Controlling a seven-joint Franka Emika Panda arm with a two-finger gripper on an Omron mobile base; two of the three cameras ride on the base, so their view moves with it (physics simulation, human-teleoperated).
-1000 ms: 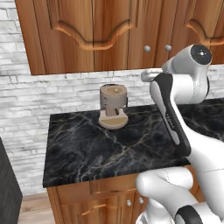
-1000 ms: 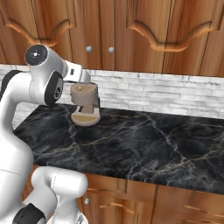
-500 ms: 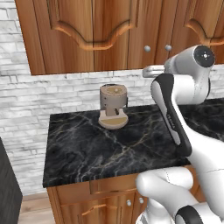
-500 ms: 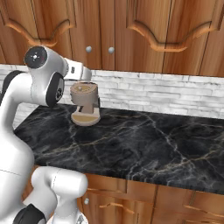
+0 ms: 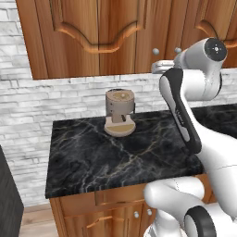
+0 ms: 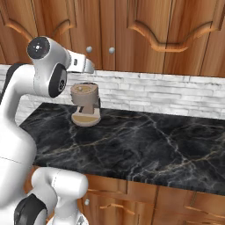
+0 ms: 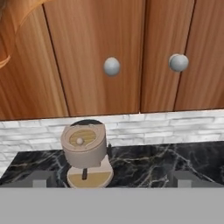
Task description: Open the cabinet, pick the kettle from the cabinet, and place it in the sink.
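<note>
The cabinet (image 5: 92, 37) of reddish-brown wood hangs over the counter with its arched doors closed. Two round silver knobs (image 7: 111, 66) (image 7: 178, 62) sit side by side where two doors meet, also seen in the left base view (image 5: 156, 51) and the right base view (image 6: 89, 49). My gripper (image 7: 113, 179) is open, its fingertips (image 7: 41, 179) spread wide, and it points at the doors from a short way below and in front of the knobs. The hand (image 5: 159, 67) (image 6: 84, 65) hovers above the counter. The kettle is hidden behind the closed doors. The sink is out of view.
A tan cylindrical coffee machine (image 5: 120, 111) (image 6: 85, 103) (image 7: 85, 153) stands on the black veined marble counter (image 5: 115, 157) against the white brick wall, ahead of my hand, below it and to the left. Base cabinets with drawers (image 6: 145, 197) run below the counter.
My hand has risen and reached forward toward the cabinet knobs. The doors and the coffee machine have not moved.
</note>
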